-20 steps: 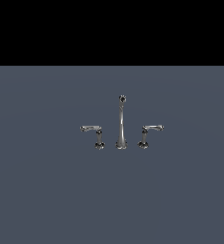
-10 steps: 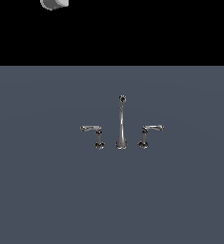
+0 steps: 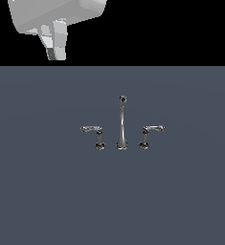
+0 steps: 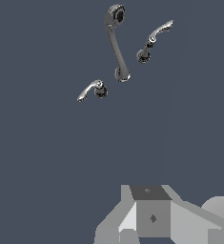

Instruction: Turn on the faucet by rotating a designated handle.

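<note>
The small chrome faucet [image 3: 121,125] stands mid-surface in the exterior view, with a tall slim spout and a dark knob tip. The handle [image 3: 92,130], its left-hand lever on a short post, points to the exterior view's left. The mirror-image right lever [image 3: 152,130] points the other way. My gripper [image 3: 55,52] hangs high at the exterior view's upper left, far from the faucet, with its fingers together and nothing held. In the wrist view the faucet [image 4: 116,45] and the handle [image 4: 91,90] lie far ahead of my gripper [image 4: 150,217].
The faucet set stands on a flat dark grey-blue surface [image 3: 47,191]. A black background lies beyond its far edge. Nothing else shows on the surface.
My gripper has come down into the exterior view from the top left; one second ago it was out of view. The faucet and its levers have not moved.
</note>
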Robot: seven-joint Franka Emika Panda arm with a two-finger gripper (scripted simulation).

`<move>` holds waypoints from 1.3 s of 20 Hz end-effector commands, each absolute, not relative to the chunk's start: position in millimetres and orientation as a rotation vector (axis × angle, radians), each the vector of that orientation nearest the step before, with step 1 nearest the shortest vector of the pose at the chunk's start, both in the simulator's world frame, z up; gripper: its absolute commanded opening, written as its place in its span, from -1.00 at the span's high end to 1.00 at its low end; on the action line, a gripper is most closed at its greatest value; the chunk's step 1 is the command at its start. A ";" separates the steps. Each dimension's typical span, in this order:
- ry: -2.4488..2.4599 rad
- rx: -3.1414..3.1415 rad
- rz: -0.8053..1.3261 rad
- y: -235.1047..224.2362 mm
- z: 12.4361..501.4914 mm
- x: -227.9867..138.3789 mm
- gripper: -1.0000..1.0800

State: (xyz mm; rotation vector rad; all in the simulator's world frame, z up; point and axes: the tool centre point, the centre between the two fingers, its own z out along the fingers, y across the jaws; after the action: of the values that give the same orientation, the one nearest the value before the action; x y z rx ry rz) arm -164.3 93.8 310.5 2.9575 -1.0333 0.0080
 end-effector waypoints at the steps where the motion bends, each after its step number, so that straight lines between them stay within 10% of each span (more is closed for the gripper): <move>1: -1.115 2.931 0.007 98.9 296.3 -154.0 1.00; 26: -1.761 2.605 0.000 113.6 176.3 -56.5 1.00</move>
State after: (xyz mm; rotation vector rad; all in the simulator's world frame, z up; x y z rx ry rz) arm -62.4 114.1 183.6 2.6293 -1.7245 -0.0004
